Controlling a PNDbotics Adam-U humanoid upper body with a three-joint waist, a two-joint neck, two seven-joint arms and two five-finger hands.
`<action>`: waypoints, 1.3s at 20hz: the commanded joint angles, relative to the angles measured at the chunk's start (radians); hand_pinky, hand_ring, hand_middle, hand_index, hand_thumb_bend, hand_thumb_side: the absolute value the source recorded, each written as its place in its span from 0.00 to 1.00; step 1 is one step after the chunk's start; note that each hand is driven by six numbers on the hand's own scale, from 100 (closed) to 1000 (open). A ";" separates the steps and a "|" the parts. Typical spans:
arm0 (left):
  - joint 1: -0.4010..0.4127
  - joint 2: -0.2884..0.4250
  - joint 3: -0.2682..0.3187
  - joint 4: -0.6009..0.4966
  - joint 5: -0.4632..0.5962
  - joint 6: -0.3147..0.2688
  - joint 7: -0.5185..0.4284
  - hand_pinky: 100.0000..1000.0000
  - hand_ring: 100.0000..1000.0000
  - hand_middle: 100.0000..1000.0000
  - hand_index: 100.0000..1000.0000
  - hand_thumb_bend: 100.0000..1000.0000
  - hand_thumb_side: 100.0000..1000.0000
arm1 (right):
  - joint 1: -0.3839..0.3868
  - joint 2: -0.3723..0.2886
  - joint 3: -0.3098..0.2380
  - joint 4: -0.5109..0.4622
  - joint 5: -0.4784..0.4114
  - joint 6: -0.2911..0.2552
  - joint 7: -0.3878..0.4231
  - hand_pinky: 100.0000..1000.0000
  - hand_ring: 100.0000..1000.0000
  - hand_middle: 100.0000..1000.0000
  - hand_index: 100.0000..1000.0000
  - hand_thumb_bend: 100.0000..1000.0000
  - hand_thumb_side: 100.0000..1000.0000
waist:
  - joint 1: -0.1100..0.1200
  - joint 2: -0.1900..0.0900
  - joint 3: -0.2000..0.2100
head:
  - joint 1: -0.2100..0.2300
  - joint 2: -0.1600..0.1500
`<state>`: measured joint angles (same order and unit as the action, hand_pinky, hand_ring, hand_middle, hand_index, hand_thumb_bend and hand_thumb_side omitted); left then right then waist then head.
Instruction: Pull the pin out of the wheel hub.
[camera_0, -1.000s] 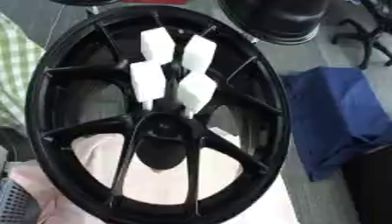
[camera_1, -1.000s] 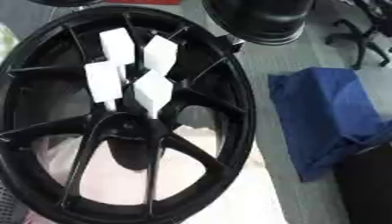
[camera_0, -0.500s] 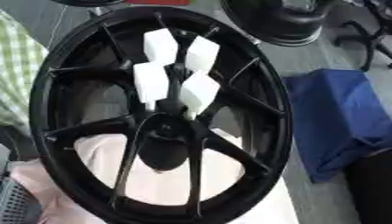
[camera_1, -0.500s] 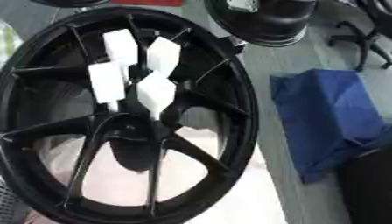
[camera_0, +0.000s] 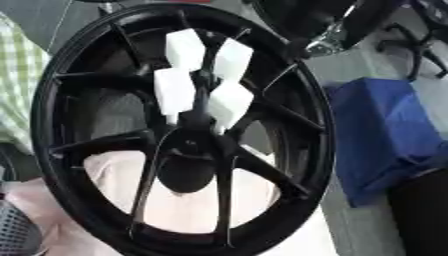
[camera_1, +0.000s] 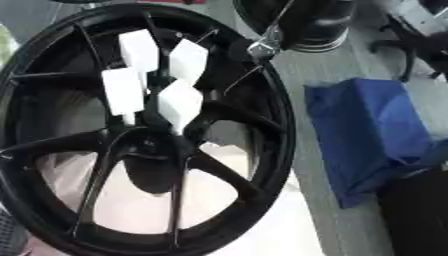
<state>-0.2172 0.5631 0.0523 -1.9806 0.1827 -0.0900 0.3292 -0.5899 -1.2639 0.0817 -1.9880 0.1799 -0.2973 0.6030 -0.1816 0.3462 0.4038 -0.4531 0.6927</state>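
At the middle of both views stands the wheel hub (camera_0: 105, 60), a black spoked rim that fills most of the picture and leans a little askew, its lower part resting over a pale pink cloth (camera_0: 188, 210); that cloth probably serves to cushion it and stop it sliding. Just above the point where the spokes meet sit four white blocks (camera_0: 229, 102), close together in two pairs, and a thin pale stem runs down from the lower left one toward the centre. They are the only light things on the hub, so the pin is most likely among them or just under them, yet I cannot tell whether they belong to the pin; they are not pads on the fingers. Everything behind them is black on black, but my silvery right hand can be picked out at the rim's upper right, though I cannot tell whether its fingers are wide, narrow or holding anything. To the right, apart from the rim, a blue cloth (camera_1: 376, 135) lies crumpled on the grey surface. A dark round object (camera_1: 306, 22) sits beyond the rim's top edge, clear of the spokes
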 joint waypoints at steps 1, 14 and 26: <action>-0.013 0.034 0.002 -0.019 -0.005 -0.001 -0.004 0.70 0.54 0.49 0.74 0.26 0.74 | -0.022 -0.027 0.004 -0.012 0.027 -0.018 -0.007 0.84 0.81 0.75 0.83 0.30 0.09 | 0.005 -0.012 0.004 | -0.011 -0.008; -0.028 0.038 -0.003 -0.019 -0.008 -0.004 -0.011 0.70 0.54 0.49 0.74 0.26 0.75 | -0.064 -0.009 0.045 -0.012 0.065 -0.032 0.021 0.84 0.81 0.75 0.82 0.32 0.07 | -0.009 0.009 0.026 | -0.039 -0.020; -0.033 0.036 -0.003 -0.019 -0.011 -0.005 -0.010 0.70 0.54 0.49 0.74 0.25 0.75 | -0.065 -0.003 0.063 -0.012 0.092 -0.046 0.032 0.84 0.81 0.75 0.82 0.32 0.06 | -0.015 0.023 0.039 | -0.045 -0.033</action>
<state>-0.2431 0.5712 0.0458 -1.9807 0.1777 -0.0918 0.3217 -0.6421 -1.2443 0.1536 -1.9909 0.2637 -0.3429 0.6331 -0.2058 0.3858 0.4416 -0.4934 0.6741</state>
